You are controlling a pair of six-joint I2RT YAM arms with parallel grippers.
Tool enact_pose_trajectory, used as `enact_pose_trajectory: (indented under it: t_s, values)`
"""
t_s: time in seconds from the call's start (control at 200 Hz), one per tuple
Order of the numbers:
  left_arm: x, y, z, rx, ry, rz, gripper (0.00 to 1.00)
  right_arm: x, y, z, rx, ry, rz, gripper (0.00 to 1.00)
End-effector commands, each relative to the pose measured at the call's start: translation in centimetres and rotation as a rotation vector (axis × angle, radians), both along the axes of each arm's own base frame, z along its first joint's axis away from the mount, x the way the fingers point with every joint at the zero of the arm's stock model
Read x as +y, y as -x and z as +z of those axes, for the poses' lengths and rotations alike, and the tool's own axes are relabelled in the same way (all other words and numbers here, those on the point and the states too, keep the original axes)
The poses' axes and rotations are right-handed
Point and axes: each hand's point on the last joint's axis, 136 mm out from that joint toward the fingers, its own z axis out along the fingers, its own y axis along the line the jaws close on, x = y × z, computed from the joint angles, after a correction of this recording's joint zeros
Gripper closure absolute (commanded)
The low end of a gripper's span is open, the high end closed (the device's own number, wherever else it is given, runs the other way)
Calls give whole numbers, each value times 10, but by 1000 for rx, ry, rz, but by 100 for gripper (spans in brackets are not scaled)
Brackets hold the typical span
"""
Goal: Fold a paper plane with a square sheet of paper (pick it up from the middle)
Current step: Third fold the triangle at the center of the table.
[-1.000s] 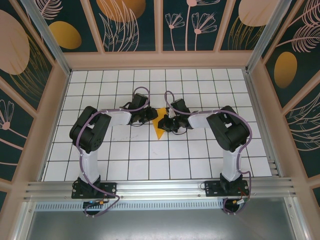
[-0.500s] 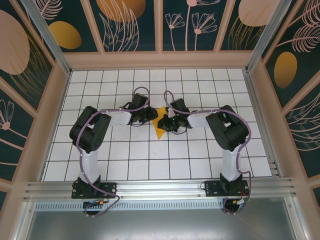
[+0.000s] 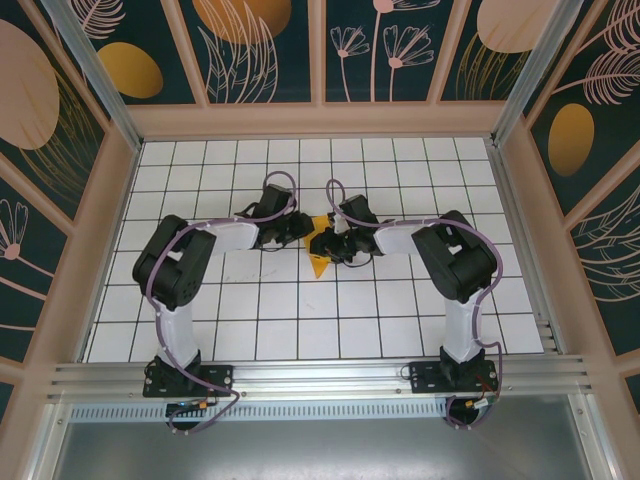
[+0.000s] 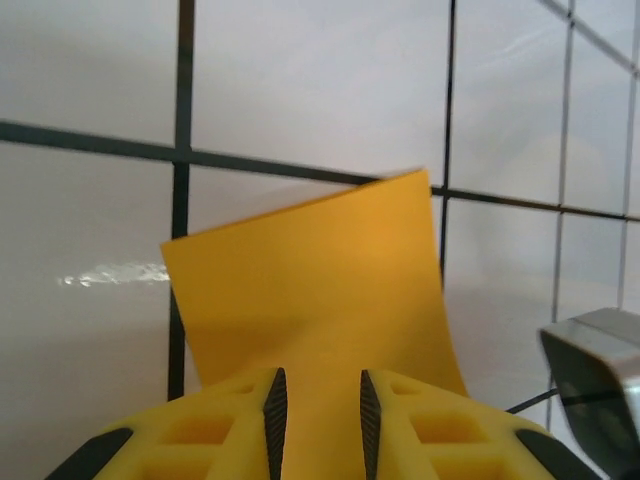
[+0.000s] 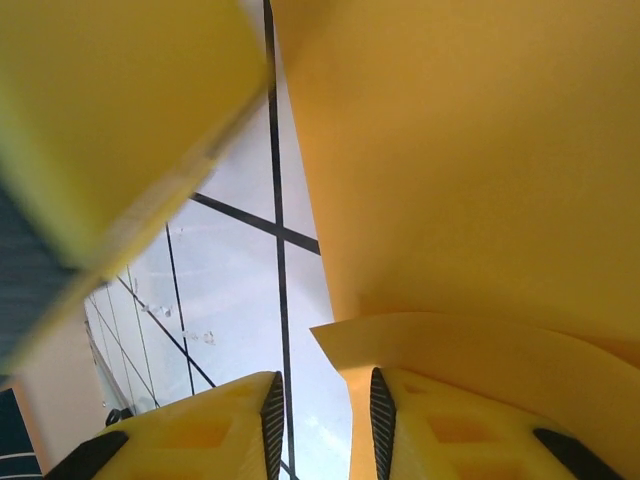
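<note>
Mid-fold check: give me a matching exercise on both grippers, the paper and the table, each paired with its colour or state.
1. left gripper
2. right gripper
3. paper
4. table

A. white with a black grid
B. white table seen in the gap between its fingers
C. orange-yellow, lying between both grippers
D. orange paper seen in the gap between its fingers

Pairs: 1-D, 2-B, 3-C, 4-A

White-and-black arms (image 3: 180,270), purple cables, yellow jaws

paper plane (image 3: 318,262) mostly hidden under both arms' fingers.
</note>
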Motion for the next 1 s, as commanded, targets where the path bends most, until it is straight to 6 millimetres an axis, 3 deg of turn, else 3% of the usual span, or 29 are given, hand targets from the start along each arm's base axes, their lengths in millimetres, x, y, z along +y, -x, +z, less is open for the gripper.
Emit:
enact_pose_trajectory:
  t_s: [0.0,0.26,0.285,0.555,0.716,0.996]
  values:
    - [16,-7,24,-37,32,57,70,-12,6,-25,13,86,-1,68]
    - [13,7,29,-29,92,30,77,-16,6,-28,17,94,-8,82]
    - [16,14,21,-9,89,26,78,-16,7,-28,16,95,-8,84]
    - [-5,40,19,15,174,-84,95,-21,8,-31,22,112,-10,100]
    - [-19,53,13,34,172,-127,100,-22,9,-33,29,119,-14,100]
    - [-18,56,-7,83,137,-105,100,-23,8,-34,35,124,-23,100]
